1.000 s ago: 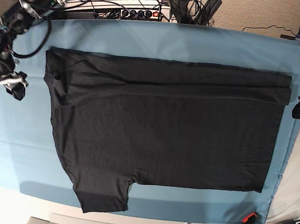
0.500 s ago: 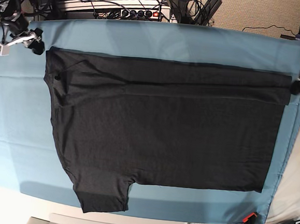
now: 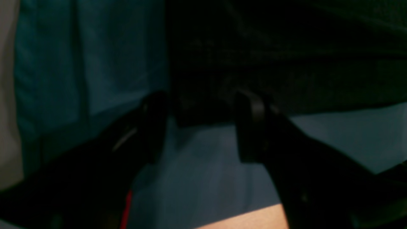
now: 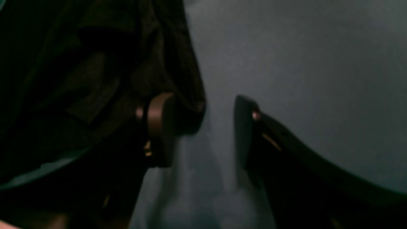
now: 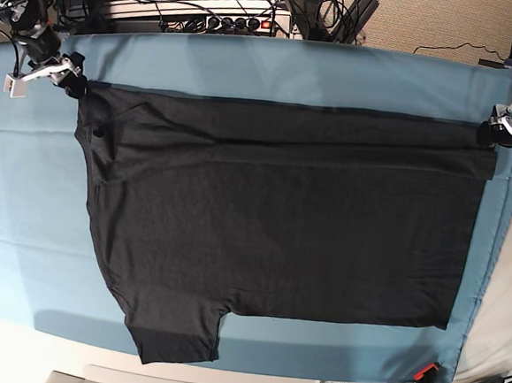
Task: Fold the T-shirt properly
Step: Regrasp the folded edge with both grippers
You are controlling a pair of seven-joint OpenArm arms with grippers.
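Teal cloth [image 5: 274,69] covers the table, and the black T-shirt [image 5: 280,229] lies flat across it, its far edge folded over into a long band and one sleeve pointing toward the near edge. At the shirt's far left corner sits the right gripper [image 5: 74,80], its fingers [image 4: 159,130] spread apart, one resting against the fabric. At the far right corner the left gripper [image 5: 494,135] stands with jaws apart astride the shirt's corner [image 3: 197,111]. No containers show anywhere.
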